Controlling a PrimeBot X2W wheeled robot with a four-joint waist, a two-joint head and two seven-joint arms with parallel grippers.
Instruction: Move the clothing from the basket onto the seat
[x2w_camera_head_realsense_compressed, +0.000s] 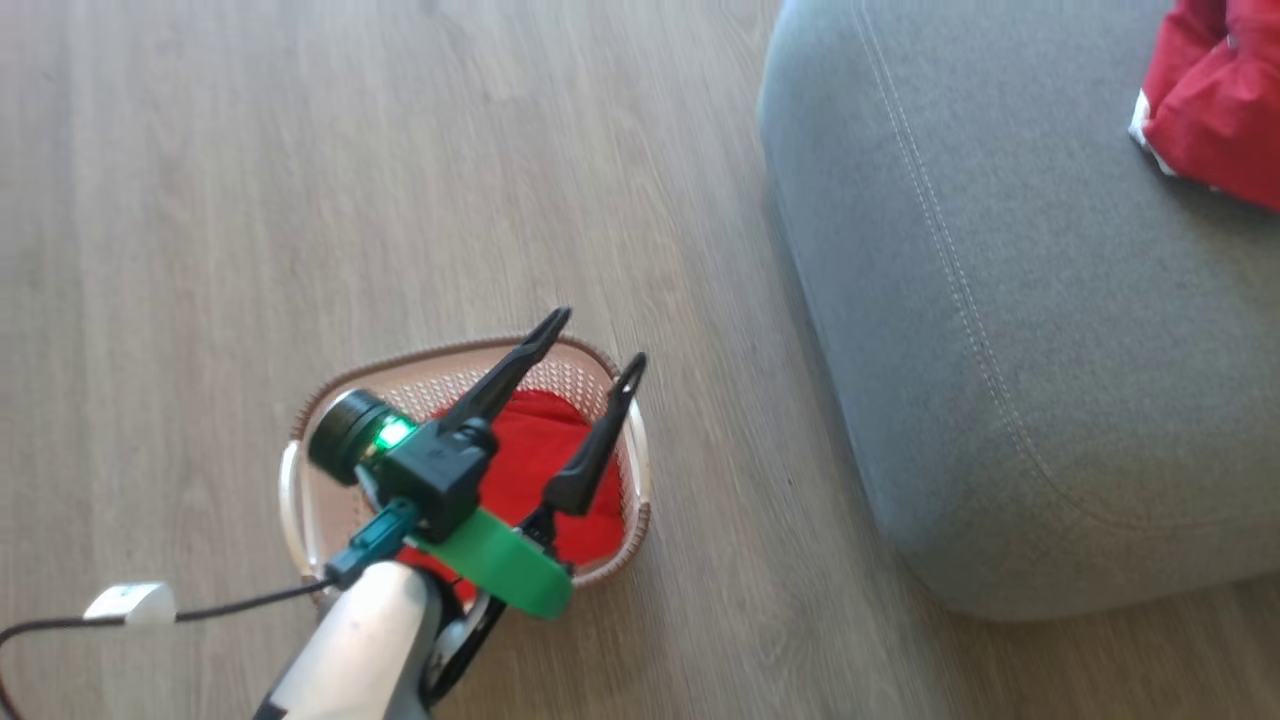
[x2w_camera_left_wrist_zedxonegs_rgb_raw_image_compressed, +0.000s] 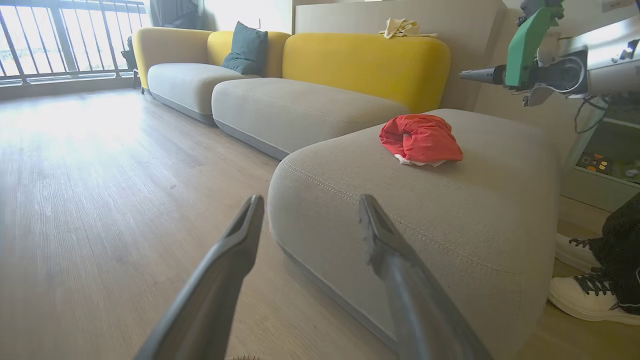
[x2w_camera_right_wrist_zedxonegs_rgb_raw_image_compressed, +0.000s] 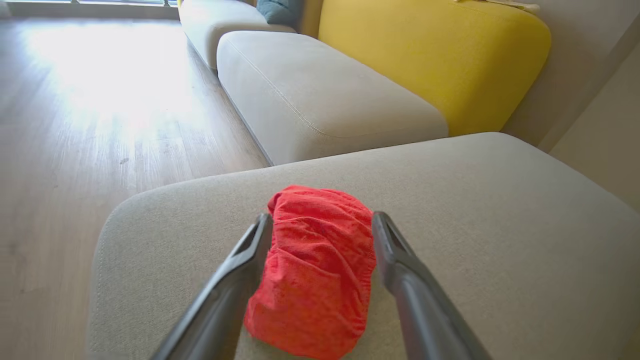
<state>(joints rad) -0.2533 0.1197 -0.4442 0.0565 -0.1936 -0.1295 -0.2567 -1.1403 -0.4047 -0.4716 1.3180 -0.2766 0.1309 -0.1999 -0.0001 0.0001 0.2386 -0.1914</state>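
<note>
My left gripper (x2w_camera_head_realsense_compressed: 598, 340) hangs over the basket (x2w_camera_head_realsense_compressed: 420, 385), its two fingers spread wide with nothing between them and their tips above the basket's far rim. Red clothing (x2w_camera_head_realsense_compressed: 530, 450) lies bunched inside, below the fingers. The basket stands on the wood floor (x2w_camera_head_realsense_compressed: 200, 200), near the seat (x2w_camera_head_realsense_compressed: 1000, 300) but not touching it. My right gripper (x2w_camera_right_wrist_zedxonegs_rgb_raw_image_compressed: 321, 219) is spread wide too and grips nothing. A red garment (x2w_camera_right_wrist_zedxonegs_rgb_raw_image_compressed: 315, 270) lies crumpled on the seat, in from its rounded edge. From the wrist I see it framed between both fingers, beneath them.
</note>
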